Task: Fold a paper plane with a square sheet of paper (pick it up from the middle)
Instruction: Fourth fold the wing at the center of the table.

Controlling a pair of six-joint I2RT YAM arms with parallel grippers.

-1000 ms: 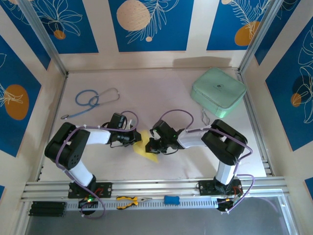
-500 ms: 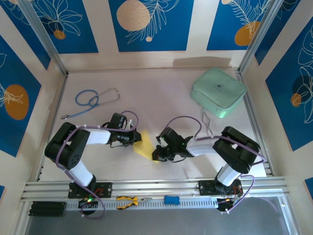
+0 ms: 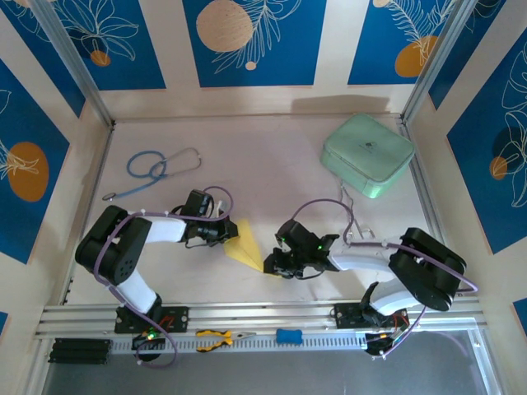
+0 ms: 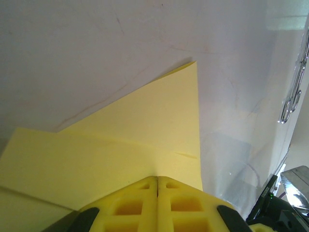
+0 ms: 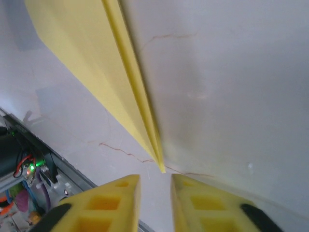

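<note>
Mid-frame, the paper plane [image 3: 245, 244], a thin creased pale-yellow dart, lies on the smooth table [image 3: 272, 164], well apart from the rounded mint-green case [image 3: 367, 155]. The left claw [image 3: 224, 233] pinches its left edge; the right claw [image 3: 268, 265] stands parted just off its sharp tip.

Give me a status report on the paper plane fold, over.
Left gripper shut on the paper plane. Right gripper open, just short of its sharp tip. Mint-green case and stethoscope well clear, at the far side.
</note>
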